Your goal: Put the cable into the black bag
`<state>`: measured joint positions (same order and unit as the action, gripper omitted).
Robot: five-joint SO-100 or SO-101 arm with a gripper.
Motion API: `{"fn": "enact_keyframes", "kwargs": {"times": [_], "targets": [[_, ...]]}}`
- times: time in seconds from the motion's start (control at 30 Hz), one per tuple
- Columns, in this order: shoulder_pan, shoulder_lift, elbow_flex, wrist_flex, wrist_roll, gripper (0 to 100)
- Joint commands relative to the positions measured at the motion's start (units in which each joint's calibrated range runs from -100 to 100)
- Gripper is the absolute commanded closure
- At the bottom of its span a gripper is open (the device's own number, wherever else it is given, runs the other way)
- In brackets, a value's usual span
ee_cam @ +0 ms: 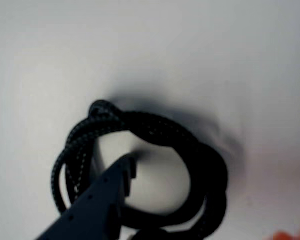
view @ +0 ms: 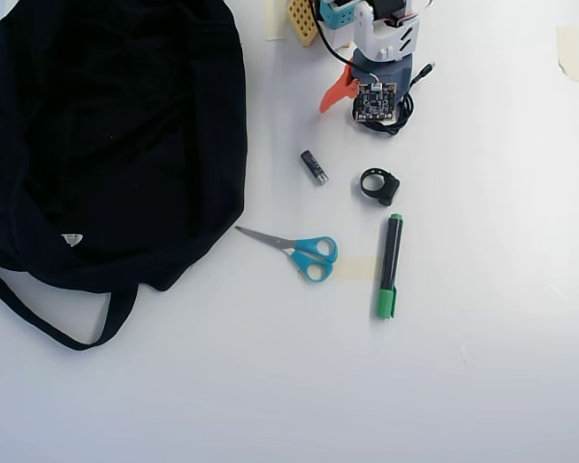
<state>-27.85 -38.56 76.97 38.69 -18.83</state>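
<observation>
The cable (ee_cam: 190,145) is a black braided cord in a loose coil on the white table, filling the wrist view. My gripper (ee_cam: 210,200) is open. Its dark finger (ee_cam: 115,185) points into the middle of the coil, and the orange finger (ee_cam: 292,234) shows only at the lower right corner, outside the coil. In the overhead view the gripper (view: 357,101) hangs over the cable (view: 406,108) at the top centre, and the cable's plug end (view: 425,69) sticks out to the right. The black bag (view: 116,145) lies floppy at the left, well apart from the gripper.
Right of the bag and in front of the arm lie blue-handled scissors (view: 307,254), a small dark stick (view: 314,166), a black ring-shaped clip (view: 378,185) and a green marker (view: 389,265). A yellow perforated block (view: 302,19) sits beside the arm's base. The bag's strap (view: 48,323) trails toward the lower left.
</observation>
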Motion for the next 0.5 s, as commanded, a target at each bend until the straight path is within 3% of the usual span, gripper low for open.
{"fn": "enact_keyframes", "kwargs": {"times": [0.0,0.47], "targets": [[0.2,-0.4,0.2,-0.4,0.0,71],[0.2,-0.6,0.2,-0.4,0.0,91]]}}
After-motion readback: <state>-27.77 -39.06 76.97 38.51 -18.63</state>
